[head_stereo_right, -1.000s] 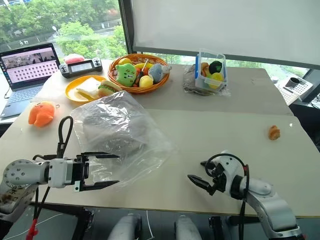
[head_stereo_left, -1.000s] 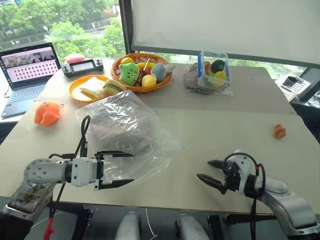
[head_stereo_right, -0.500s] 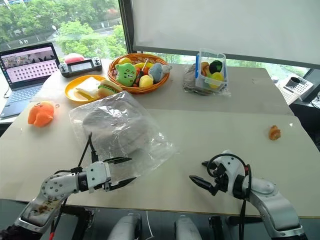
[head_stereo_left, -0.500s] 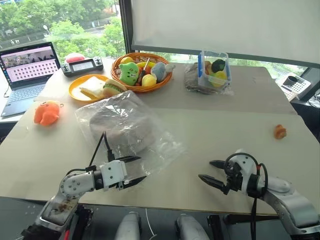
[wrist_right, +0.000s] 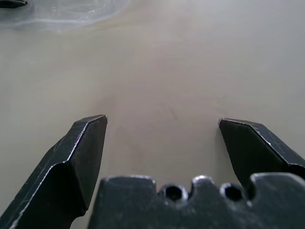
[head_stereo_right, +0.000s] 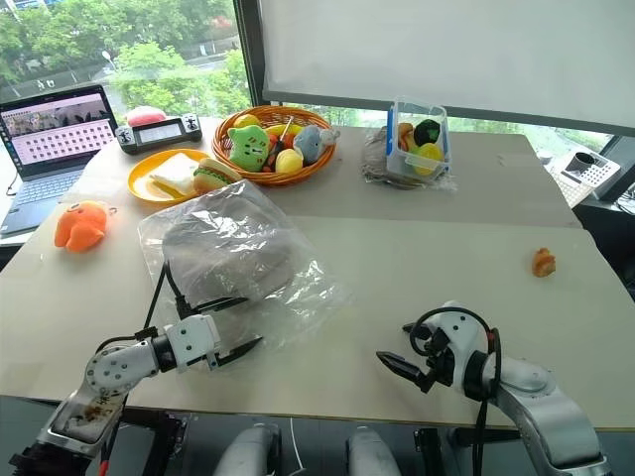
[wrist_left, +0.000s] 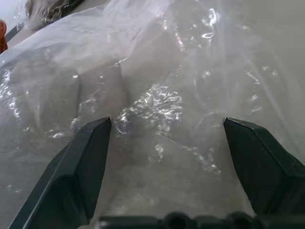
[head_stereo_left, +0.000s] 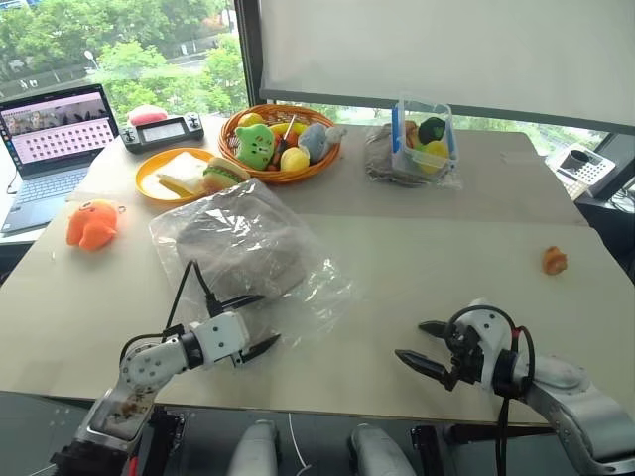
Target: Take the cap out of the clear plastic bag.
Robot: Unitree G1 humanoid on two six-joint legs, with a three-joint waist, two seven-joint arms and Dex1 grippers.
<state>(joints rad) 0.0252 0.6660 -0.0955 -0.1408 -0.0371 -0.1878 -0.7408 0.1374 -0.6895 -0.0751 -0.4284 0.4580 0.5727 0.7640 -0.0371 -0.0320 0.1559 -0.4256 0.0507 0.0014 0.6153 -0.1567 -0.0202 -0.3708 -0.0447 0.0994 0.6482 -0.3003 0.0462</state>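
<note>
A: The left gripper [head_stereo_left: 256, 322] has its fingers spread over the near edge of the clear plastic bag [head_stereo_left: 260, 260], with the cap [head_stereo_left: 241, 256] inside.

B: It could pinch film only and drag everything off the edge. The right gripper [head_stereo_left: 419, 344]?

A: Spread, empty, over the bare beige table [head_stereo_left: 427, 248]. Beyond are a fruit basket [head_stereo_left: 283, 142], a laptop [head_stereo_left: 52, 147] and a window.
</note>
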